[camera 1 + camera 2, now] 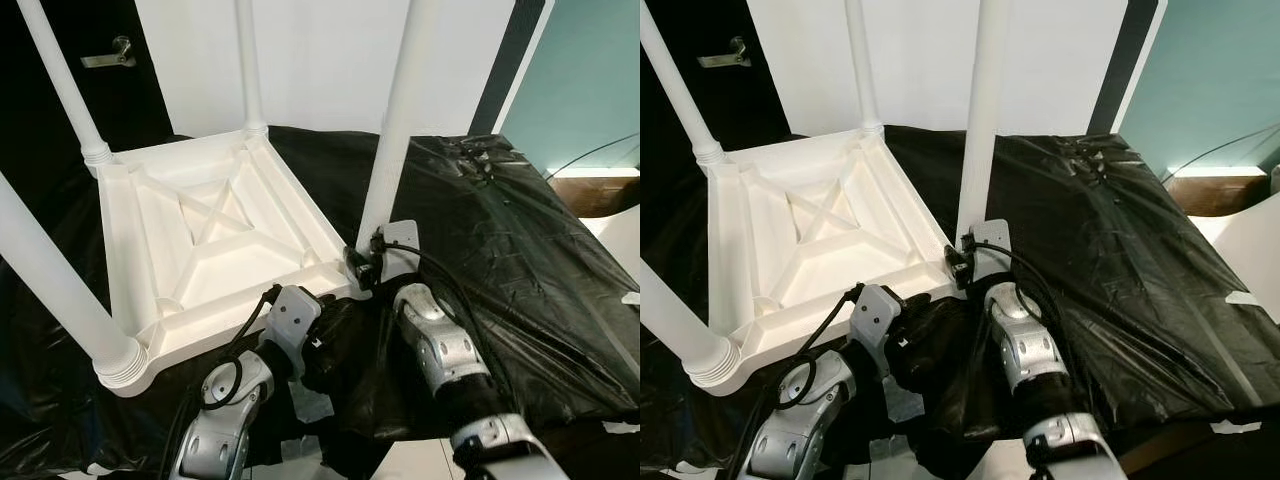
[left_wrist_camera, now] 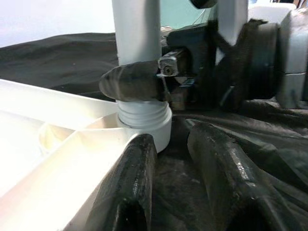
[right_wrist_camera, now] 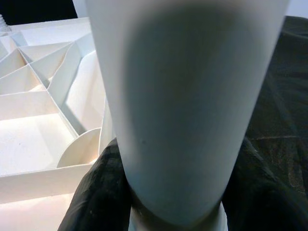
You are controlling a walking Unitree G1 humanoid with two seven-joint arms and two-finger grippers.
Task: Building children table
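- On the bench [image 1: 520, 250], which is draped in black plastic sheet [image 1: 1120, 230], a white children's table [image 1: 215, 235] lies upside down with its ribbed underside facing up.
- Four white legs stand up from its corners: far-left leg [image 1: 60, 85], far leg [image 1: 250, 65], near-left leg [image 1: 55, 300] and near-right leg [image 1: 400, 120].
- Right hand [image 1: 366, 262] is clamped around the near-right leg just above its ribbed collar [image 2: 144, 118]; its black fingers [image 2: 130, 83] press against the leg on both sides.
- Left hand [image 2: 168, 183] sits low beside the same corner, fingers spread with a gap between them, holding nothing. One finger [image 2: 130, 183] lies against the table's edge, the other on the plastic sheet.
- Behind the bench stand a white wall [image 1: 330, 60] and a black door with a metal handle [image 1: 110, 55].
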